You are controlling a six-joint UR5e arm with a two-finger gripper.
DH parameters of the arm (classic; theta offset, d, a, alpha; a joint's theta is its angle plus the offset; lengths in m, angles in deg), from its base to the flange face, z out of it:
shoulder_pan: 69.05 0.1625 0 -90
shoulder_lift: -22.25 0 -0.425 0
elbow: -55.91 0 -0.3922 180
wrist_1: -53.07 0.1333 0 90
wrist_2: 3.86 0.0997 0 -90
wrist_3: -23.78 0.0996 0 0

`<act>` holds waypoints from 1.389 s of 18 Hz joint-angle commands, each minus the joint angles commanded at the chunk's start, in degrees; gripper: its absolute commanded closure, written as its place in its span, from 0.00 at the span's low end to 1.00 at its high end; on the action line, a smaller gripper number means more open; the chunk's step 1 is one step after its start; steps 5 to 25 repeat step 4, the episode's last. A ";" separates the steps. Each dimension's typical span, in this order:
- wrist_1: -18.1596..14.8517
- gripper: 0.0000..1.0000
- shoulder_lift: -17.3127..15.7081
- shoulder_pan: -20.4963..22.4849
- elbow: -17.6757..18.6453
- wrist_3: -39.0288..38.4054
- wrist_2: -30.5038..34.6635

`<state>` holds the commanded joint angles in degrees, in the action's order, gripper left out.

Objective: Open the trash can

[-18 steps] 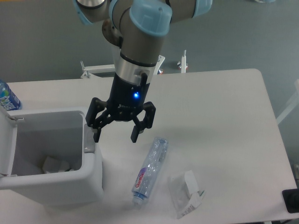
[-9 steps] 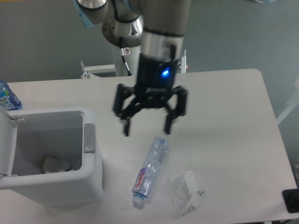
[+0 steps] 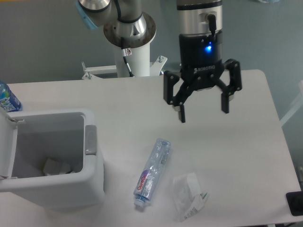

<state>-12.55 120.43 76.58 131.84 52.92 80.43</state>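
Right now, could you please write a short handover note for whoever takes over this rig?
Gripper: open, empty, hanging above the table's right half, well away from the bin.
Trash can: front left; lid swung up on its left side, interior exposed with some scraps inside; grey button tab on its right rim.
Done: the can is open.
Left: nothing for opening. A plastic bottle and a clear wrapper lie beside it.

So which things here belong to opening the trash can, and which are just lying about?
Job:
- trash can, lid already open
- gripper, open, empty, above the table

Lying about:
- crushed clear plastic bottle
- crumpled clear wrapper
- blue-labelled bottle at the left edge
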 joint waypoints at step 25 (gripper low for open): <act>-6.18 0.00 -3.43 2.64 2.63 16.01 -0.09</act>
